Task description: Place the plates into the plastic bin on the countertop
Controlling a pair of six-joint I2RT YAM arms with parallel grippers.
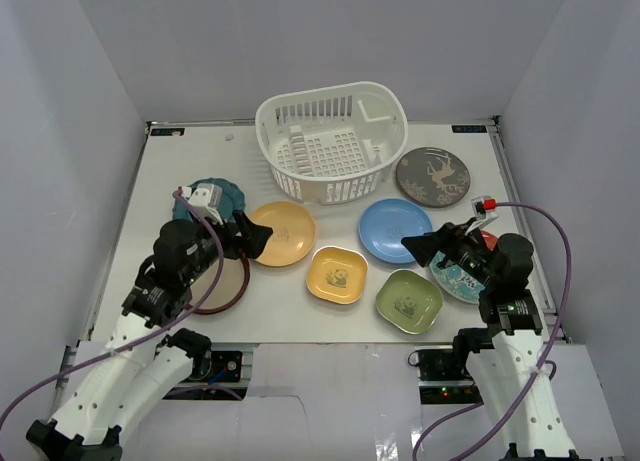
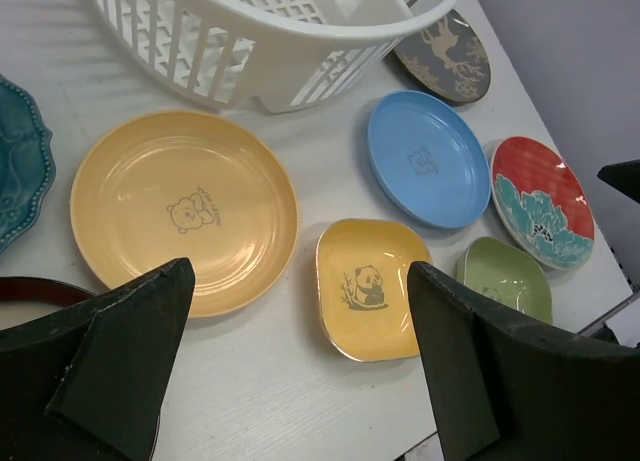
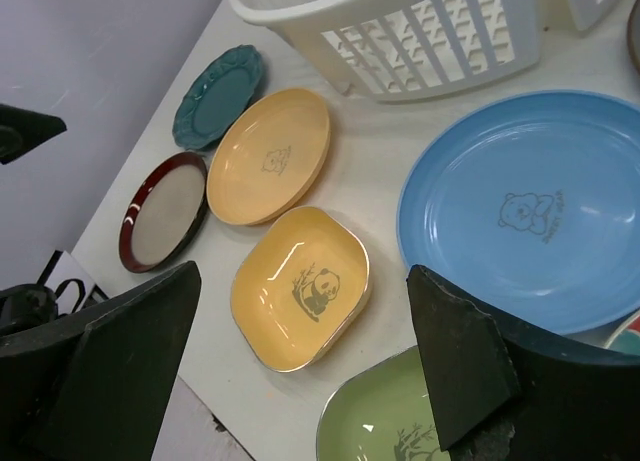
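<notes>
The white plastic bin (image 1: 330,141) stands empty at the back centre of the countertop (image 1: 180,166). In front of it lie the dark grey plate (image 1: 432,176), teal plate (image 1: 215,193), orange-yellow plate (image 1: 283,233), blue plate (image 1: 395,230), yellow panda dish (image 1: 336,274), green panda dish (image 1: 409,301), brown-rimmed plate (image 1: 228,286) and floral plate (image 1: 458,279). My left gripper (image 1: 255,239) is open and empty above the orange-yellow plate's left edge (image 2: 185,206). My right gripper (image 1: 418,246) is open and empty over the blue plate's near right edge (image 3: 520,206), partly hiding the floral plate.
White walls close in the countertop on the left, back and right. The table's front edge runs just in front of the green dish (image 3: 400,431) and yellow dish (image 2: 370,286). A purple cable loops over the brown-rimmed plate.
</notes>
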